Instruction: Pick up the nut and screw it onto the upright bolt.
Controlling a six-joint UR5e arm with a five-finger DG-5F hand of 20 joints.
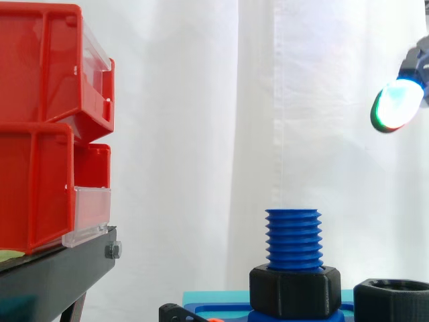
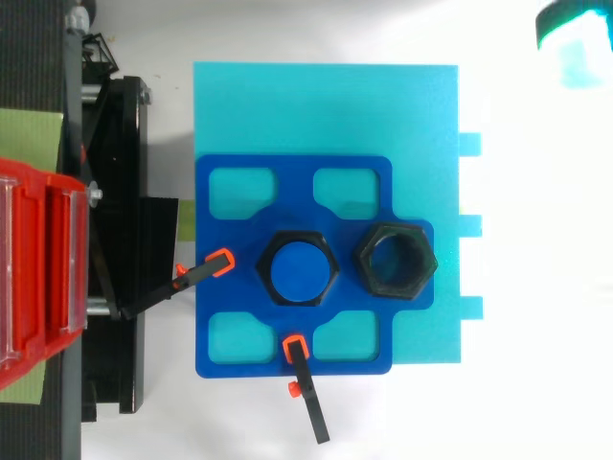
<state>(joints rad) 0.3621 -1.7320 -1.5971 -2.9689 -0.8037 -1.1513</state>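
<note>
hand [image 1: 399, 102] high at rt edge, well apart frm work, open/closed: I can't tell | nut [image 2: 397, 261] loose, flat on blue plate [image 2: 230, 356], hole up, just beside bolt [image 1: 293, 238] | I judge nut well below hand, twd bolt side | nxt: descend

a cyan plate [image 2: 421, 105] carries a blue fixture [image 2: 295, 187]; on that stand the bolt [image 2: 299, 271] and, beside it, the nut [image 2: 397, 261].

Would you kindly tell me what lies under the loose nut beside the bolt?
The loose nut rests on the dark blue plate, which lies on a light cyan base. Blue shows through the nut's hole; the surface beneath its ring is covered.
</note>
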